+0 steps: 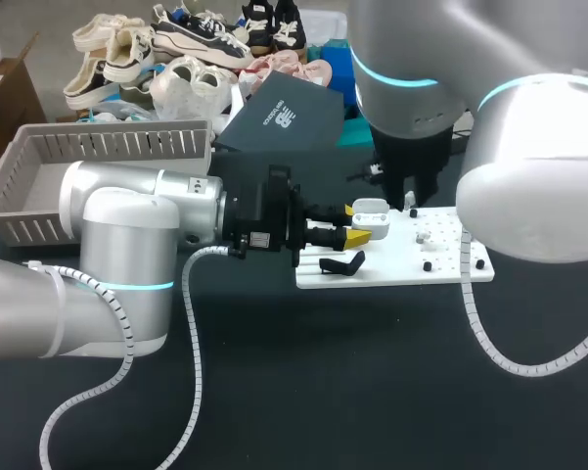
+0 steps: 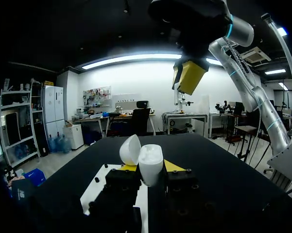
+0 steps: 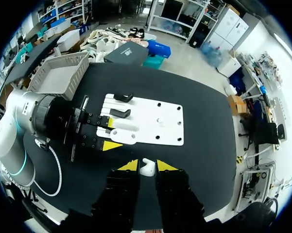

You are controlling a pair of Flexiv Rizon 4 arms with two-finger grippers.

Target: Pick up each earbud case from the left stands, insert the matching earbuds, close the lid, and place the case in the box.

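Fingers of the left arm, the left fingers [image 1: 357, 238], are clenching from two sides on a white glossy earbud case [image 1: 372, 210] with its rounded lid [image 2: 130, 149] standing open. They are holding it just over the left end of a flat white rectangular board [image 1: 440, 270] that is lying on the black table [image 1: 372, 392], towards the table's far edge. In the left wrist view the case body [image 2: 151, 165] is sitting upright between the yellow tips, with the lid tilting off to one side.

The right fingers [image 3: 128, 166] are grasping a small white earbud [image 3: 146, 168] between their yellow tips, hanging high above the table over the side of the board nearer the robot, with the left fingers [image 3: 111, 145] and the open case [image 3: 123, 133] ahead of them. From the left wrist view, a yellow tip of the right fingers [image 2: 190, 76] is hovering above and beyond the case.

Two black curved stands [image 3: 121, 112] are sitting at the board's left end, just beside the held case. A grey plastic slatted basket [image 1: 39, 147] is resting at the table's far left corner, well apart from the board
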